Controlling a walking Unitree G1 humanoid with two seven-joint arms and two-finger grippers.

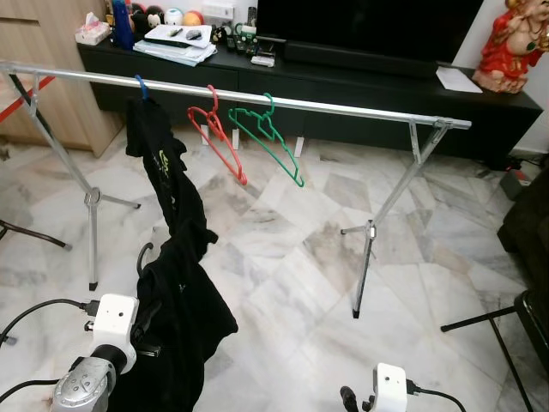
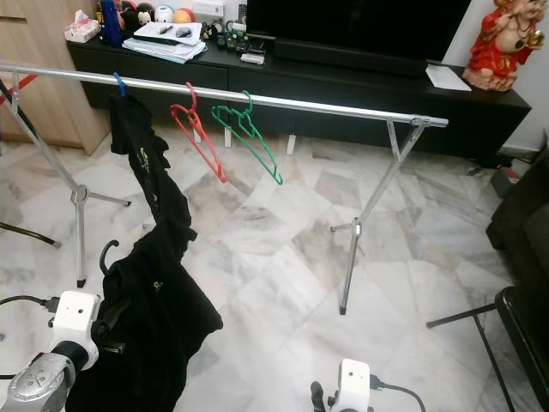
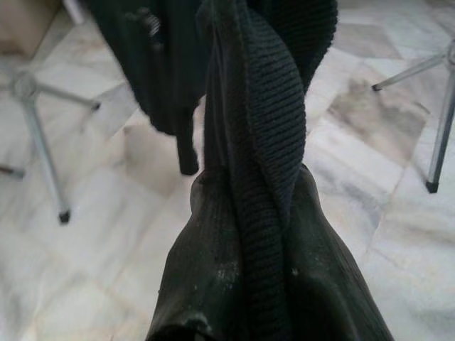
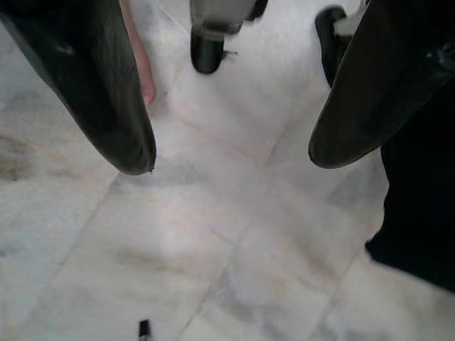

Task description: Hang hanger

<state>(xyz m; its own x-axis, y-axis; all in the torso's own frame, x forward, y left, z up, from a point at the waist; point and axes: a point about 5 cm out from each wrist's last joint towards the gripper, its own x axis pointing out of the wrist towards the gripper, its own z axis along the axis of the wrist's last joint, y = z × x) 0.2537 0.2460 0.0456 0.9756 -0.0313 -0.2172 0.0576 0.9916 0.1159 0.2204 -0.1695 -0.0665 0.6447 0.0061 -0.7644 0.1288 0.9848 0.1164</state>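
A black garment [image 1: 171,283] with a small green logo hangs from a blue hanger [image 1: 141,86] on the silver rail [image 1: 343,109], beside a red hanger [image 1: 216,133] and a green hanger [image 1: 268,137]. The floor [image 1: 283,249] is white marble veined grey and brown. Along the top of the frame runs a black cabinet [image 1: 360,94], with a red and gold figurine [image 1: 513,43] at upper right and a pink tissue box [image 1: 92,31] at upper left.

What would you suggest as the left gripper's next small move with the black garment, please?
Probably lift the left gripper, shut on the black knit garment, toward the silver clothes rail. The garment droops low beside the arm, and open rail shows right of the green plastic hanger.
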